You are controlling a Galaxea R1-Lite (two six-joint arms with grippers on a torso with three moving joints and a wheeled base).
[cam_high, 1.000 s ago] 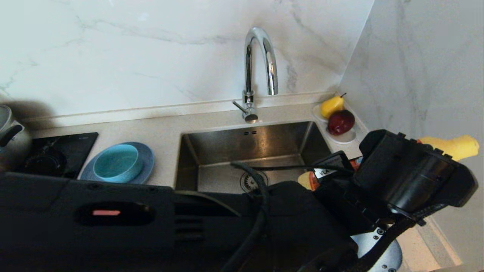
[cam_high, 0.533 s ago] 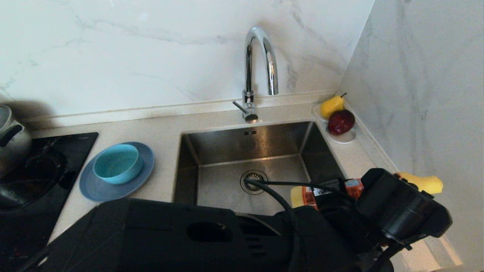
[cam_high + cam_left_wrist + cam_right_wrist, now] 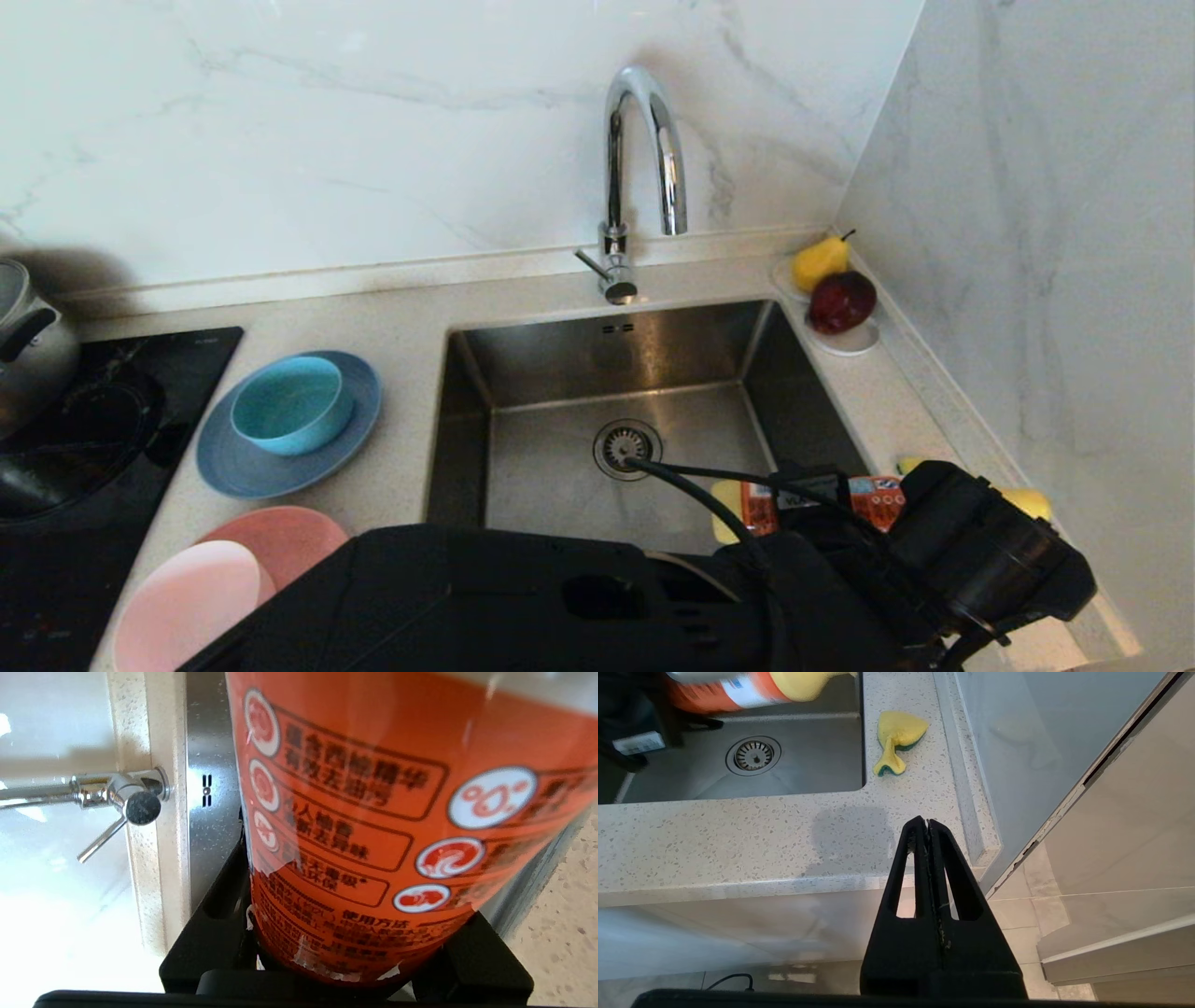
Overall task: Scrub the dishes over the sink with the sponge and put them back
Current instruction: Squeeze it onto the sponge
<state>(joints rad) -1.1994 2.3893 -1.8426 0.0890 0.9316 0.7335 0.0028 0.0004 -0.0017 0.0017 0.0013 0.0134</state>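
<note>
**Now the soap bottle is coming down, and the scrubbing has yet to start**

Over the last second the left arm has swung lower and toward the right front corner of the sink (image 3: 523, 392), carrying an orange-labelled detergent bottle (image 3: 373, 826) on its side. The left gripper (image 3: 822, 499) is clamped round the bottle's body, its dark fingers (image 3: 219, 905) pressed to the label. As the arm dropped, it uncovered the salmon-pink plate (image 3: 289, 541) and the pale pink bowl (image 3: 182, 597) at the front left of the counter; the teal bowl (image 3: 291, 403) sits inside the grey-blue plate (image 3: 359, 425), where it was a second ago.

The sponge (image 3: 896, 742) lies untouched on the counter just right of the sink, close to the wall. The right gripper (image 3: 927, 826) hangs parked higher than the counter's front edge, fingers pressed together, holding nothing.

My guess is the bottle is being put down. No dish has reached the basin, so nearly the whole job remains.
</note>
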